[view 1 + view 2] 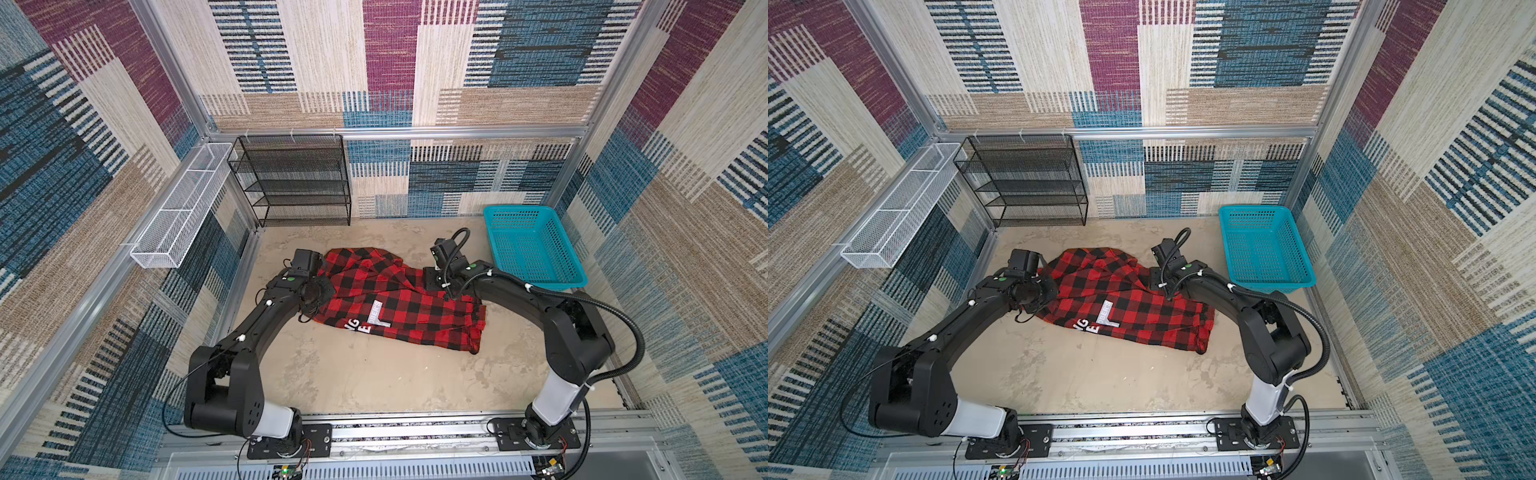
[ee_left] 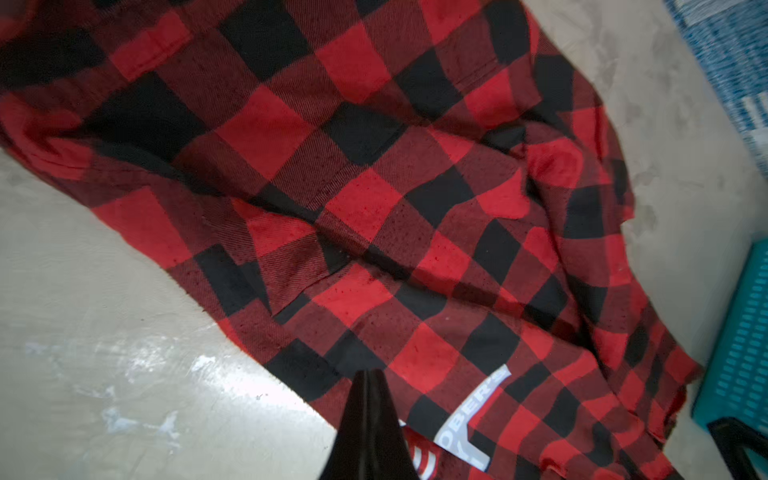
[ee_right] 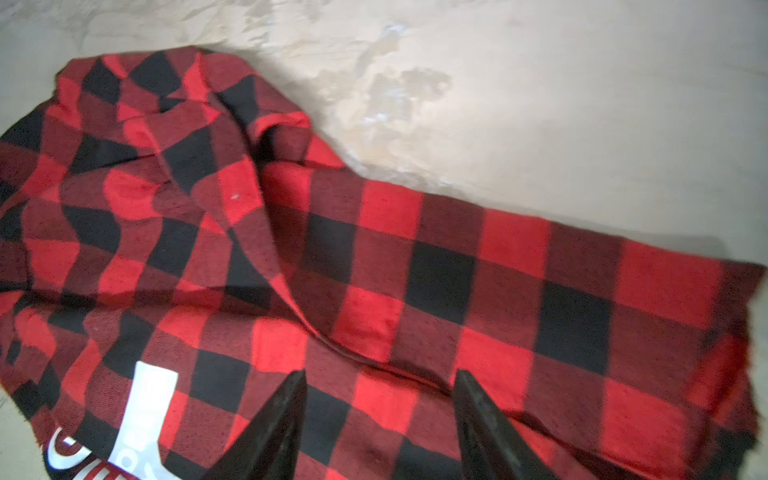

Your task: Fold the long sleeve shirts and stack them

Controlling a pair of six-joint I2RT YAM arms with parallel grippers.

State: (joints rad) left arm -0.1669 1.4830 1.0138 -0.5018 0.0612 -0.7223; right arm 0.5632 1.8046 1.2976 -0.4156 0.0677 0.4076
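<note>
Right wrist view shows the right gripper [image 3: 380, 374] spread just above the crumpled shirt [image 3: 440, 266] lying mid-table [image 3: 540, 104] between both arms, left gripper [image 2: 368, 374] pressed together (apparently on nothing), so pinch a single edge layer and flatten before folding.

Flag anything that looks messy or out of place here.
The shirt lies crumpled on the table, bunched at its far end; its white lettering is partly hidden in a fold. Nothing else stands out.
</note>
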